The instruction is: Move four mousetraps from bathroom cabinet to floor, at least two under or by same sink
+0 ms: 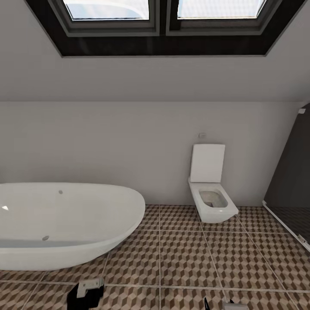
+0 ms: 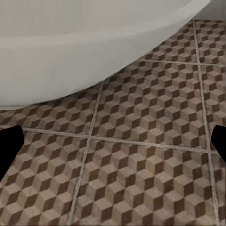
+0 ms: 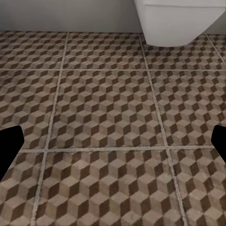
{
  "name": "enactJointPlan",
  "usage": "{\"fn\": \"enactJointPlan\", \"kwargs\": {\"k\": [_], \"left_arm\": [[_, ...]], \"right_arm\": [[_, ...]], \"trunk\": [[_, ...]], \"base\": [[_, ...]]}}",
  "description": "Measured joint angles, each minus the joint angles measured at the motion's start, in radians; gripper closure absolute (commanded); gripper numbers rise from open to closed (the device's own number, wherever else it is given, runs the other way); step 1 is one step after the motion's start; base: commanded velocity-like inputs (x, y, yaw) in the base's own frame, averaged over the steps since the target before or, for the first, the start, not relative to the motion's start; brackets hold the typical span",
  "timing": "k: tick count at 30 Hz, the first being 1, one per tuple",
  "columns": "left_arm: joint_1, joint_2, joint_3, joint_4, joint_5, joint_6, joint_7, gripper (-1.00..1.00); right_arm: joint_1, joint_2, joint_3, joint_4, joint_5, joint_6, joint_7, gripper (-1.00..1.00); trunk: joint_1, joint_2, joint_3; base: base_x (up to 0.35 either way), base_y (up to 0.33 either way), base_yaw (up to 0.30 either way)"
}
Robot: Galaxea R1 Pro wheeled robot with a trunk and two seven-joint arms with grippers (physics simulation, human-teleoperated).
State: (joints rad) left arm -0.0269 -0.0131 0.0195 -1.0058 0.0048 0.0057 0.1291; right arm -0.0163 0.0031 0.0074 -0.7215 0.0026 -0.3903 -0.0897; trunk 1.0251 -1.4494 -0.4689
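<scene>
The left pincer (image 1: 88, 289) is showing at the bottom edge of the head view, hanging low over the bathroom floor (image 1: 185, 254) just in front of a white freestanding bathtub (image 1: 64, 221). In the left wrist view its two dark fingertips (image 2: 10, 148) are sitting far apart at the picture's sides, so it is standing wide open and gripping nothing; the cube-patterned tiles are lying between the tips and the tub's curved white wall (image 2: 70, 52) is rising just beyond them.

The right pincer (image 1: 221, 305) is barely peeking in at the bottom of the head view, to the right of the left one. In the right wrist view its fingertips (image 3: 10, 150) are likewise spread wide with nothing between them, only brown-and-beige tiles (image 3: 108, 117) with light grout lines. Ahead of it a white wall-hung toilet (image 1: 212, 199) is standing with its lid up, its bowl's underside (image 3: 179, 21) showing beyond the tips.

Further right of the right pincer a dark glass shower panel (image 1: 290, 172) is meeting the floor. High above both, a dark-framed skylight (image 1: 163, 26) is sitting in the sloping white wall
</scene>
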Motion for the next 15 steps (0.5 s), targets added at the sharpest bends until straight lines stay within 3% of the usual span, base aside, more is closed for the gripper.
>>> {"fn": "enactJointPlan", "kwargs": {"k": [5, 15], "left_arm": [[0.000, -0.001, -0.001, 0.033, 0.000, 0.002, -0.002, -1.00], [0.000, 0.006, -0.002, 0.138, -0.001, -0.083, -0.002, -1.00]], "right_arm": [[0.000, 0.000, 0.000, 0.000, 0.000, 0.000, -0.001, -1.00], [0.000, 0.000, 0.000, 0.000, 0.000, -0.001, -0.001, -1.00]], "trunk": [[0.000, 0.000, 0.000], [0.000, 0.000, 0.000]], "base": [[0.000, 0.000, 0.000], [0.000, 0.000, 0.000]]}}
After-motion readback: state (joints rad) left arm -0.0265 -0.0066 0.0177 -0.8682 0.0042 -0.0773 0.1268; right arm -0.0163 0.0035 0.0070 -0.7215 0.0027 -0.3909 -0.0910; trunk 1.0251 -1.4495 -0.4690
